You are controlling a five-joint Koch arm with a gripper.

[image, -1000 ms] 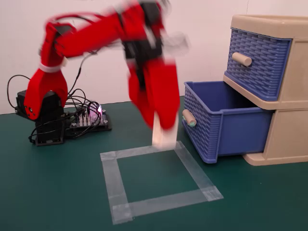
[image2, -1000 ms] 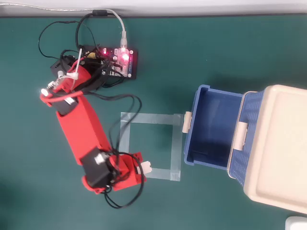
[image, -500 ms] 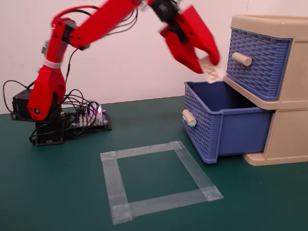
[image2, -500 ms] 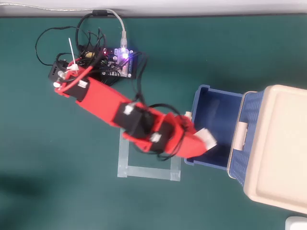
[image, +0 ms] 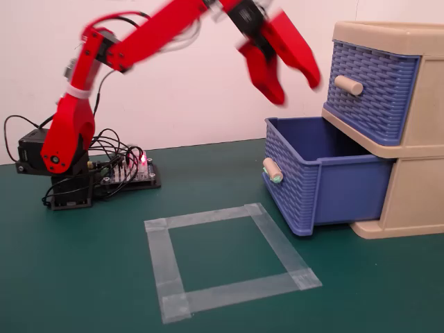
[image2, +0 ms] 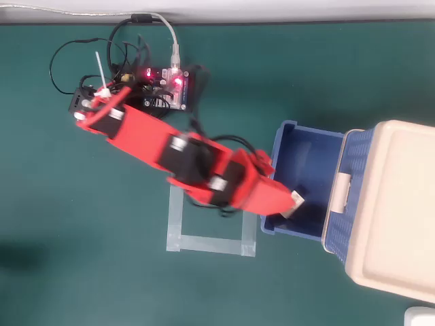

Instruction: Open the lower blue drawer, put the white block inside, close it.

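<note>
End effector (image: 295, 90) is hovering, jaws apart, over the pulled-out lower drawer (image: 326, 180), block (image2: 297, 200) lying in the drawer beneath its tip, so no lowering is needed.

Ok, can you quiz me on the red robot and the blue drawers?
1. True or false: the lower blue drawer is shut.
2. Where is the pincer? A) up in the air over the open drawer B) resting on the mat C) inside the upper drawer
3. Fill in: the lower drawer's handle has a pale ___ tip.

Key: 1 false, it is pulled out. 2 A. 3 green.
</note>
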